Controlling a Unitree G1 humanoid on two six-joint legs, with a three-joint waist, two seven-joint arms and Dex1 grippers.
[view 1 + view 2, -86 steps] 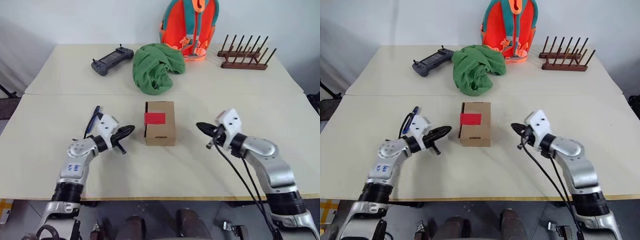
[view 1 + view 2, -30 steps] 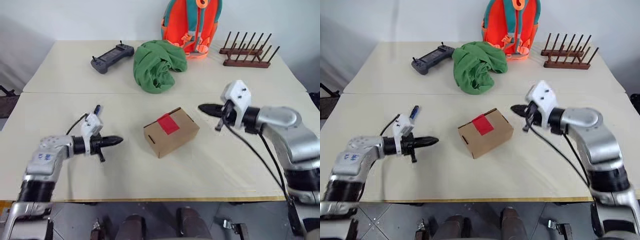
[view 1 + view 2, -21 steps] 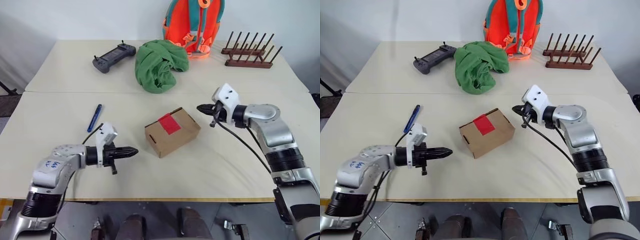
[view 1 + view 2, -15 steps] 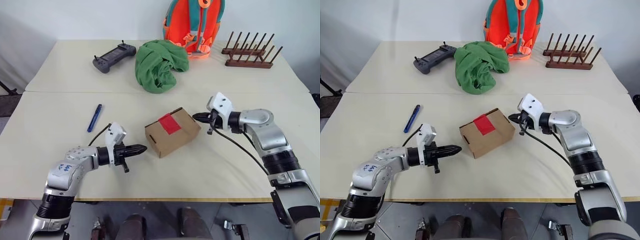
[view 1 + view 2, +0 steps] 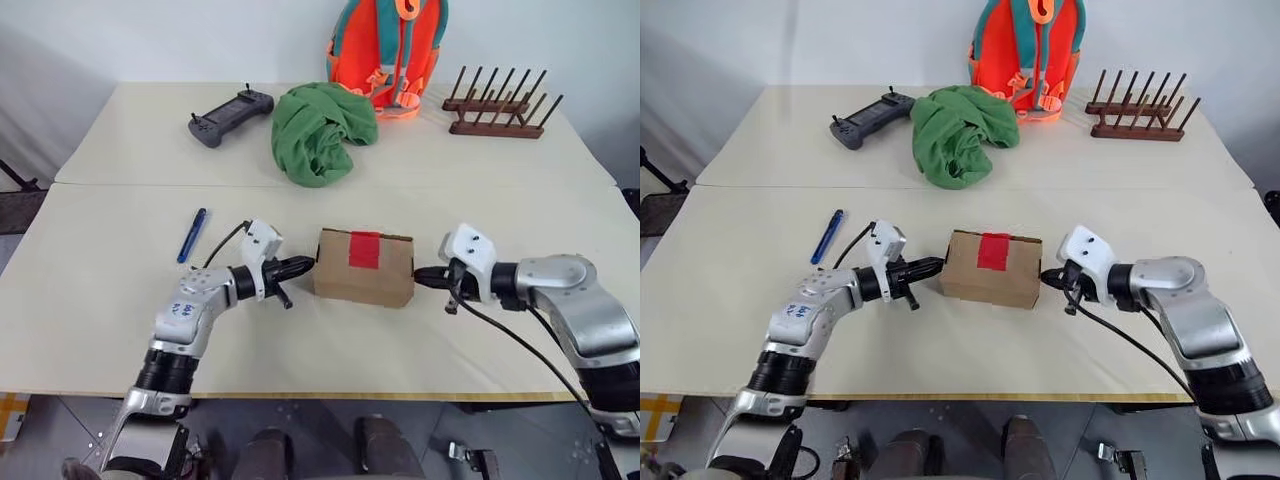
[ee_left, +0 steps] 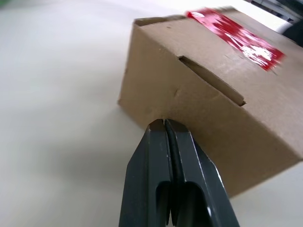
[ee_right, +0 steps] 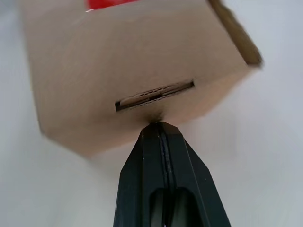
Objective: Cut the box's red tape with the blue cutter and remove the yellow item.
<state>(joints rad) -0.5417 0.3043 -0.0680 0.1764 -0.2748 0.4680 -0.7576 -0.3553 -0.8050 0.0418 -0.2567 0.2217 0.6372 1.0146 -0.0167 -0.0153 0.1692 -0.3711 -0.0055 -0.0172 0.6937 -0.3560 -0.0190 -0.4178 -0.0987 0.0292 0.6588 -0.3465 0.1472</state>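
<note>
box [image 5: 364, 267] hemmed at both ends by left gripper [image 5: 303, 265] and right gripper [image 5: 424, 274], top open from above

closed brown box [image 5: 365, 266] with red tape [image 5: 364, 249] on top; blue cutter [image 5: 191, 235] well left

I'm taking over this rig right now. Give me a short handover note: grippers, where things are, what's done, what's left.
Left gripper: shut, tip against the box's left end.
Right gripper: shut, tip against its right end.
Box sits mid-table between them, red tape uncut on top.
Blue cutter lies on the table, left of the left arm, not picked up.
Done: nothing cut.
Left: take the cutter, slit the tape, pull out the yellow item, presumably inside the box.
</note>
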